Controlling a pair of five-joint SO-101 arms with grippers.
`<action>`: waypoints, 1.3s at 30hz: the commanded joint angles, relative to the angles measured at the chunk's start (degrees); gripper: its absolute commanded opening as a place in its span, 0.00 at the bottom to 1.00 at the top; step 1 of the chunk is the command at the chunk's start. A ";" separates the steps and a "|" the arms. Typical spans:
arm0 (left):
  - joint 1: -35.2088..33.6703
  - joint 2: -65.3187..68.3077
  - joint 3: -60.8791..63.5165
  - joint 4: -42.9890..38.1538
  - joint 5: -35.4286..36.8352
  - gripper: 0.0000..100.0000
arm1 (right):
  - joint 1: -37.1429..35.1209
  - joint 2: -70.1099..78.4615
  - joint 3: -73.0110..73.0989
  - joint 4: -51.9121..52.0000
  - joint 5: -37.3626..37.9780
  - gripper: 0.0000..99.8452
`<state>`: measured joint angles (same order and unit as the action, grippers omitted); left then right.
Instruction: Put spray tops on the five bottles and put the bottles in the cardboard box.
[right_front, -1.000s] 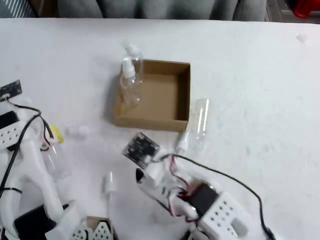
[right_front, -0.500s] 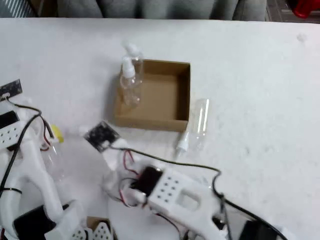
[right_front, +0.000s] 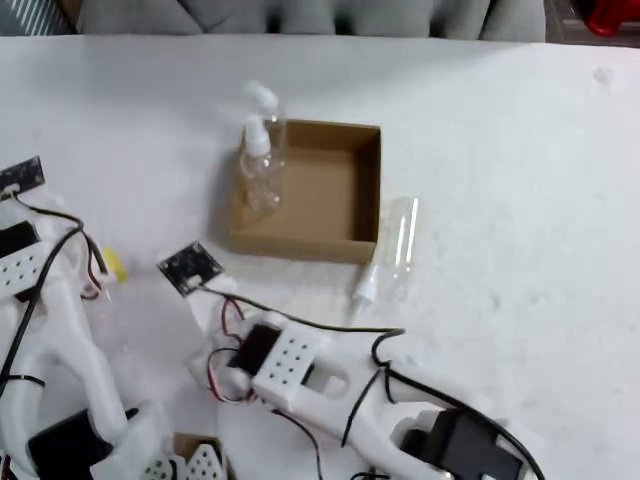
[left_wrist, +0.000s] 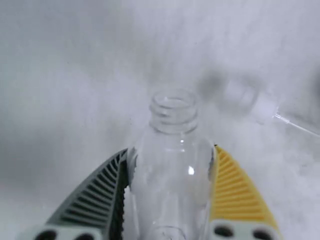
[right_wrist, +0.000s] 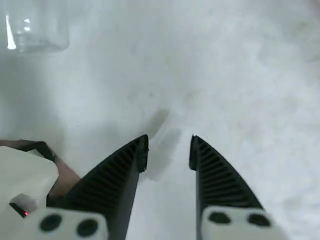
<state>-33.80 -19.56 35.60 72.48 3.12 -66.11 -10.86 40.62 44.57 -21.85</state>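
Box (right_front: 330, 190) is set open-topped mid-worktop (right_front: 520, 150), toward the far edge. Two capped bottles are stood at its left wall. The first bottle (right_front: 262, 175) is seen inside. The second bottle (right_front: 266, 110) is at the far left corner, and whether it is inside or just beyond the wall cannot be told. A third bottle (right_front: 400, 235) is laid on the worktop just beside the box's near right corner, with its spray top (right_front: 364, 290) pointed toward the near edge.

Near the left edge, the left gripper (left_wrist: 170, 152) is clamped on an open bottle (left_wrist: 172, 125) below its neck. The base is cut off in the wrist view, and from above the outline is barely made out. A loose top (left_wrist: 252, 102), blurred, is laid just beyond it.

The right gripper (right_wrist: 167, 147) is held low toward the near edge, its jaws narrowly apart and nothing gripped. A faint pale shape between the tips cannot be identified. From above, its fingers are hidden beneath the arm.
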 joint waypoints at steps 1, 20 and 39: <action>0.75 -3.03 -0.44 -1.49 -0.44 0.02 | -2.33 -0.22 -2.81 -0.66 -4.04 0.20; 1.01 -2.77 -0.35 -1.49 -0.44 0.02 | -3.03 11.74 -5.10 -4.44 -5.71 0.20; 3.47 -6.37 -4.48 -0.70 -0.44 0.02 | 5.32 5.14 -7.21 7.52 5.27 0.02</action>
<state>-33.19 -21.32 35.16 72.31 3.12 -62.42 -0.57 35.96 49.41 -18.77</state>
